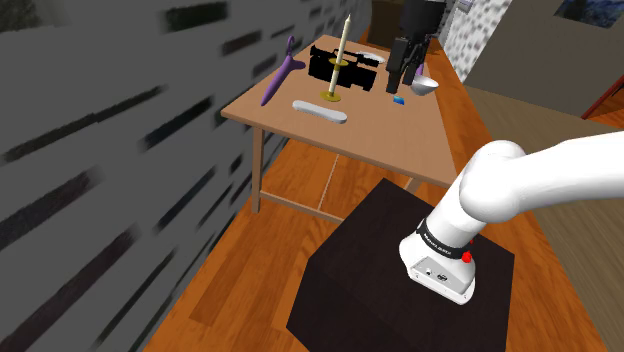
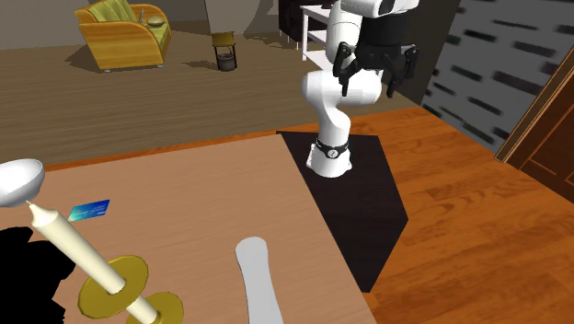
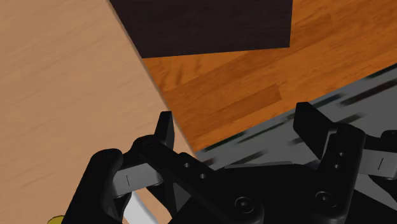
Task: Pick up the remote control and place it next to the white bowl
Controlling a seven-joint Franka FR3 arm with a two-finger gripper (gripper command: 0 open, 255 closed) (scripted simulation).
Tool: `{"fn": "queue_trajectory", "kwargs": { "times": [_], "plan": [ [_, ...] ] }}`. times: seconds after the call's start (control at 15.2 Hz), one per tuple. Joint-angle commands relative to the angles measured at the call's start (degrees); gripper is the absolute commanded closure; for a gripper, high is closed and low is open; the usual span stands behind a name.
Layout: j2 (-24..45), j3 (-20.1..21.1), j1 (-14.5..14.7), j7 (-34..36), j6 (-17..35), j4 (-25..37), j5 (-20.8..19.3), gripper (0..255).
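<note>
My all-black two-finger gripper (image 2: 373,75) hangs in the air above the light brown wooden table (image 2: 212,184). Its fingers (image 3: 167,130) stand wide apart with nothing between them. In the wrist view the gap between them frames the table's edge, the orange plank floor (image 3: 216,83) and the dark box-shaped stand (image 3: 203,25).

The long pale-grey remote control (image 1: 320,111) with rounded ends lies flat on the table, untouched. It is well apart from the fingers, below them and off towards the shoulder view's left. In the second exterior view the remote control (image 2: 258,281) sits near the table's edge, on the side towards the fingertips.

The small white bowl (image 1: 424,85) rests on the table close to the fingers, at the shoulder view's right of them. A small blue card (image 1: 398,100) lies flat just beneath them in that view. A cream candle (image 1: 341,50) stands in a round gold holder (image 1: 329,96) on the far side of the remote control from the fingers. A black camcorder (image 1: 345,70) sits behind the candle, and a purple curved object (image 1: 281,70) lies beyond the remote control, farthest from the fingers.

In the second exterior view a yellow armchair (image 2: 124,32) stands far behind the gripper.
</note>
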Motion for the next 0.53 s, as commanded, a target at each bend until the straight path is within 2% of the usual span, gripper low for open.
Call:
{"fn": "queue_trajectory", "kwargs": {
  "times": [0.0, 0.46],
  "plan": [
    [0.0, 0.0, 0.0, 0.0, 0.0, 0.0, 0.0, 0],
    [8.24, -5.27, -0.75, -8.84, 12.22, -2.63, -4.6, 0]
  ]
}}
